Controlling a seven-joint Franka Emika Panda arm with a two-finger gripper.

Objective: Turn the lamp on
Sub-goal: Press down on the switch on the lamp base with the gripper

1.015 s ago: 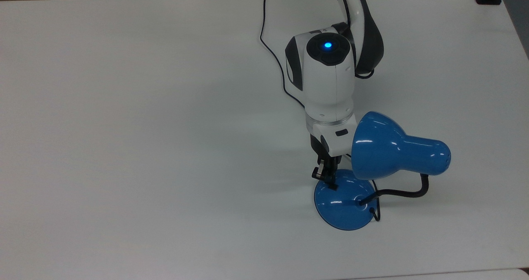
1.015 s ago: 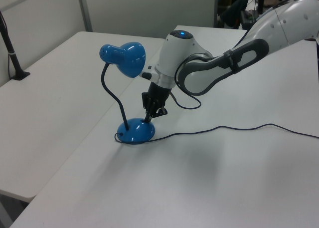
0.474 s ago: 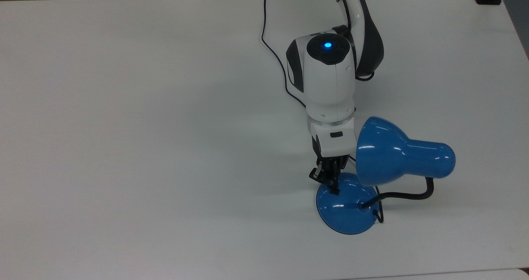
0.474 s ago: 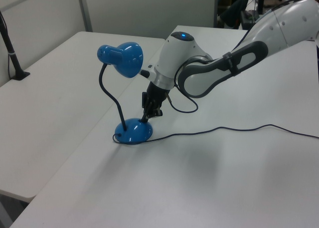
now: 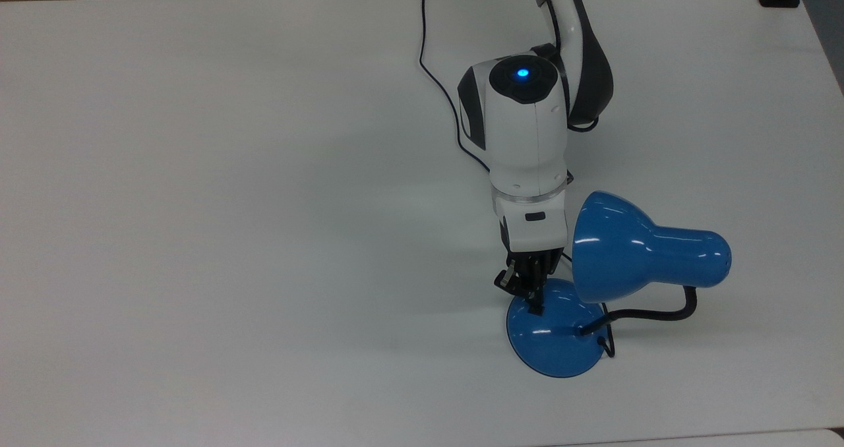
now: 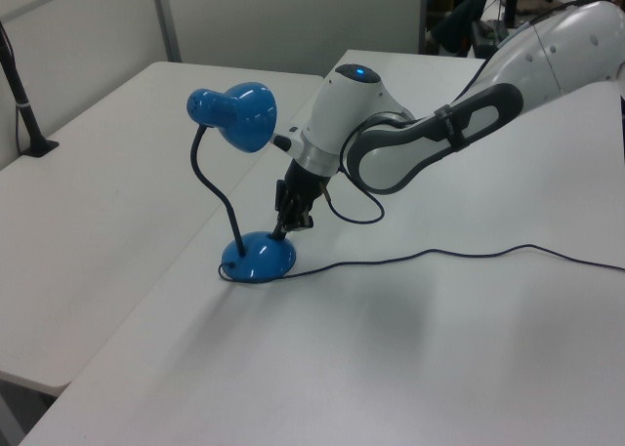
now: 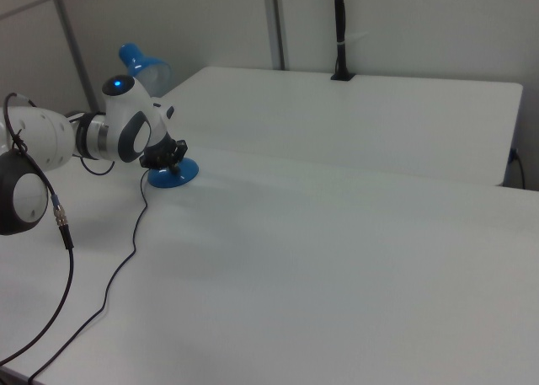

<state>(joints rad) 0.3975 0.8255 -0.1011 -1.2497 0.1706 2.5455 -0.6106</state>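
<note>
The lamp [image 5: 649, 257] has slid across the table [image 5: 231, 203] over the last second: in the top view its base and shade both sit farther toward the top view's right and lower edge than before, and in the left view the base has crept toward the left view's left. The gripper [image 5: 533, 302] has followed, its tip staying pressed on the base's upper edge.

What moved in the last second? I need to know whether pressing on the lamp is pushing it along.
The lamp slid toward the top view's lower right, base and shade together, pushed by the gripper pressing on its base. The lamp remains unlit and upright; nothing was grasped or released.
</note>
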